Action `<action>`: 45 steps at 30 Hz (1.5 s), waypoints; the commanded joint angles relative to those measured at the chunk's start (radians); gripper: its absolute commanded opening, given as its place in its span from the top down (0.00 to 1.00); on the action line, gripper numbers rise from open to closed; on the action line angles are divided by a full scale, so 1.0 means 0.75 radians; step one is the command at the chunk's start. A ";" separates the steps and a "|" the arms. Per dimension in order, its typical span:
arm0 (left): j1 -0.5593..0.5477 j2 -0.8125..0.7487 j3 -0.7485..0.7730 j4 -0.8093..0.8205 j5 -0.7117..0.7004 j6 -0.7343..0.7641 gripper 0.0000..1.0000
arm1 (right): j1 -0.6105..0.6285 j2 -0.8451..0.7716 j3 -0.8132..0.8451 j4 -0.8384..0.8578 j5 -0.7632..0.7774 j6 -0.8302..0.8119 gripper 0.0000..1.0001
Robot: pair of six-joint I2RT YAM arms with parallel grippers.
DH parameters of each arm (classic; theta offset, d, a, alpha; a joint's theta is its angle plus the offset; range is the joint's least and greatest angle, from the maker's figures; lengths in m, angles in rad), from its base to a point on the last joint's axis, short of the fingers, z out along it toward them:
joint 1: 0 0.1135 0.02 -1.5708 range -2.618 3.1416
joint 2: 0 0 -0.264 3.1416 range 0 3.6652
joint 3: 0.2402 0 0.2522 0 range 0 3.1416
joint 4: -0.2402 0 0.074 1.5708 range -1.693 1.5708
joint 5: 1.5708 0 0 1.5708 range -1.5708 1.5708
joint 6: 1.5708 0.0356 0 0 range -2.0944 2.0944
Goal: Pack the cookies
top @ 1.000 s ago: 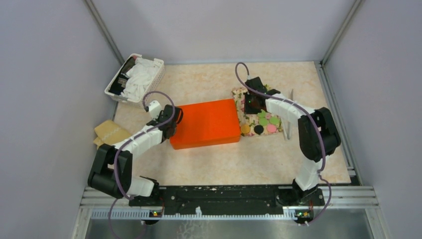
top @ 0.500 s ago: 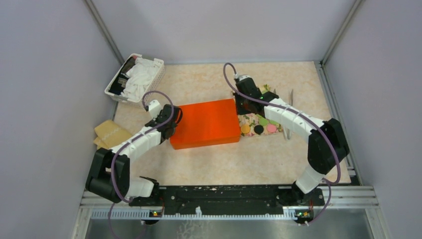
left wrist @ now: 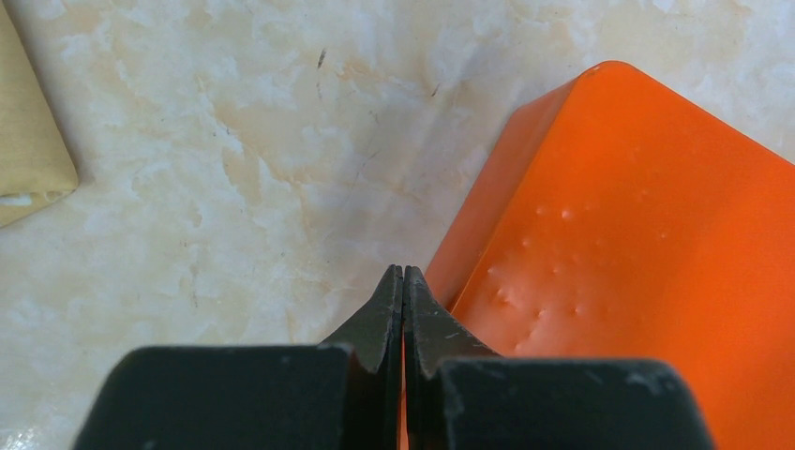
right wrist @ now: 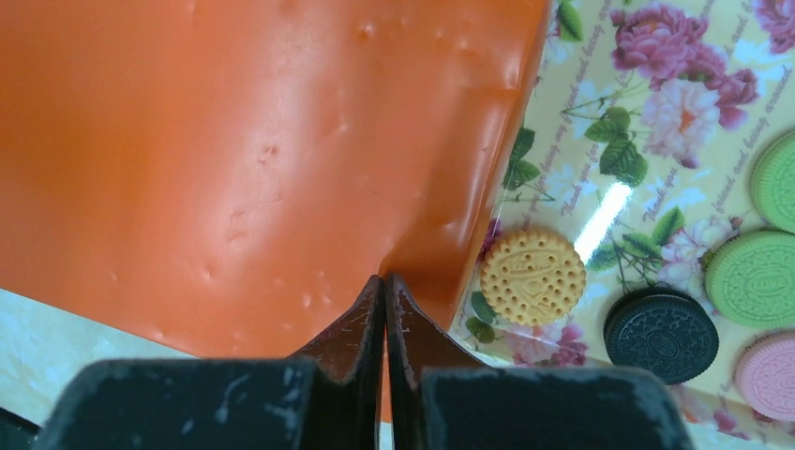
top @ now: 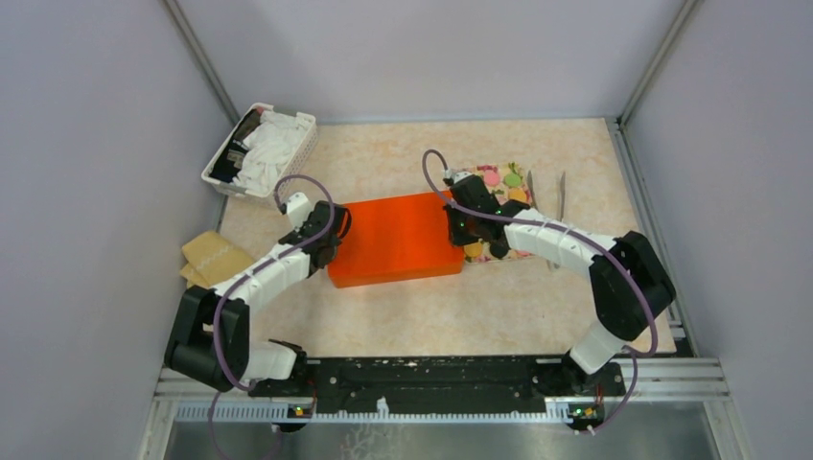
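You've got both claws shut & empty: L claw (left wrist: 403, 274) at box's (top: 398, 237) left end, R claw (right wrist: 386, 279) at its right, cookies (right wrist: 532, 277) just right of R on tray (right wrist: 647, 103).

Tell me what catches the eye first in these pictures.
A bright orange box lies mid-table, and the left gripper and right gripper, both shut, point at its opposite ends. Right of it, coloured cookies sit on a flowered tray.
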 commanded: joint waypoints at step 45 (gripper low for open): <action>-0.011 -0.215 0.308 0.248 0.467 0.642 0.01 | -0.002 -0.081 0.174 -0.043 1.026 -0.047 0.01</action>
